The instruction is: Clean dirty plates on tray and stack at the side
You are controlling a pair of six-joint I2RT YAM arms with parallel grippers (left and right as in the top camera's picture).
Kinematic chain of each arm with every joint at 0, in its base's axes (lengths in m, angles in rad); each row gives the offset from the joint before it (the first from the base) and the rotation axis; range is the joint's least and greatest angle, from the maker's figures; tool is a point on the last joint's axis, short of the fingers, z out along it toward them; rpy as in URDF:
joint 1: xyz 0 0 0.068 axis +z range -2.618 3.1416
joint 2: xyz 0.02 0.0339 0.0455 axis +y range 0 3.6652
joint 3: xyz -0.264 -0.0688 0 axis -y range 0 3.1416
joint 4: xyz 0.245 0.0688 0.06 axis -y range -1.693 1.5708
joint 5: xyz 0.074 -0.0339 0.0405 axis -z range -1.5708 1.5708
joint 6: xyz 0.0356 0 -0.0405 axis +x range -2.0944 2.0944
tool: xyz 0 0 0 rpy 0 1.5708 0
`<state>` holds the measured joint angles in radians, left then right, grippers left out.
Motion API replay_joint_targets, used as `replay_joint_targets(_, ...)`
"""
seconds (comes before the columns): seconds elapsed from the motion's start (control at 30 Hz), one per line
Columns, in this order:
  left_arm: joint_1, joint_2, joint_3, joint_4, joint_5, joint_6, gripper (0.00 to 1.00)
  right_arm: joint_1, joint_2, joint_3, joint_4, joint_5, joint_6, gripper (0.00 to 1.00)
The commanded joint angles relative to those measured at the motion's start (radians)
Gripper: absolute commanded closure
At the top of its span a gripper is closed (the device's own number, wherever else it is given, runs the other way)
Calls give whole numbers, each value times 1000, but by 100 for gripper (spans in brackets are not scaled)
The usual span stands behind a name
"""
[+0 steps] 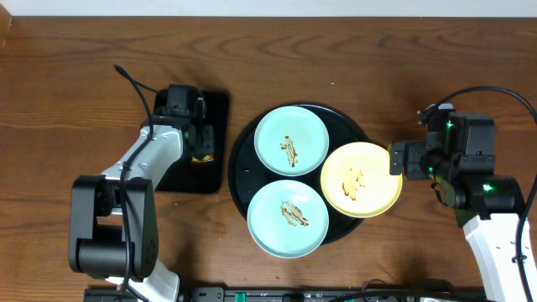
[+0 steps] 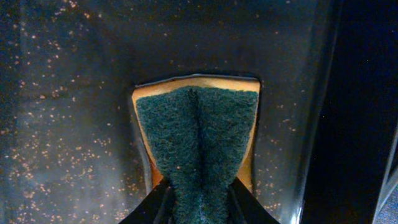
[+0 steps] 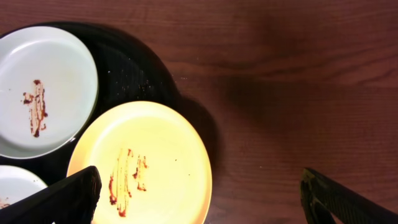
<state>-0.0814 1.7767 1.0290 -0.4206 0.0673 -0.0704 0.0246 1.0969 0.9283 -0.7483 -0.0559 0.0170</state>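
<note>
Three dirty plates lie on the round black tray point(image 1: 243, 168): a pale blue plate point(image 1: 291, 141) at the back, another pale blue plate point(image 1: 288, 217) at the front, and a pale yellow plate point(image 1: 362, 179) overhanging the tray's right rim. All have brown smears. My left gripper point(image 2: 200, 205) is shut on a green-and-orange sponge point(image 2: 199, 137), pinching it into a crease above the small rectangular tray point(image 2: 74, 93). My right gripper point(image 3: 202, 199) stands open over the yellow plate's point(image 3: 155, 162) right edge, one finger point(image 3: 68, 199) above the plate, the other above bare wood.
The rectangular black tray point(image 1: 214, 113) sits left of the round tray, under my left arm. Brown wooden table point(image 1: 84, 67) surrounds both trays. The right wrist view also shows the back blue plate point(image 3: 43, 93) and a sliver of the front one point(image 3: 15, 186).
</note>
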Motion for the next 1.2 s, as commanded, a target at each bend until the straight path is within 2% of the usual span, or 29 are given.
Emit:
replay_joint_targets(0.0,-3,17,-21,-11,-16,6,71,-1,-1,19,-3,-9,-11,1)
replay_joint_targets(0.23,-3,17,-51,13,-16,6,72,-1,-1,19,-3,-9,-11,1)
replay_joint_targets(0.37,-3,17,-56,15,-23,6,81,-1,-1,19,-4,-9,-11,1)
replay_joint_targets(0.4,-3,17,-56,15,-33,6,90,-1,-1,19,-4,-9,-11,1)
replay_joint_targets(0.43,-3,17,-56,15,-43,6,92,-1,-1,19,-4,-9,-11,1)
replay_joint_targets(0.57,-2,17,-55,19,-122,-39,92,-1,-1,19,-6,-8,-11,1)
replay_joint_targets(0.8,-1,-52,-4,-5,-125,-38,92,-1,2,19,-8,26,-6,1)
replay_joint_targets(0.93,-2,-111,1,-32,-125,-40,93,-1,3,19,-28,155,88,1)
replay_joint_targets(1.17,-2,-55,-22,-37,-120,-40,93,-1,3,19,-30,156,87,1)
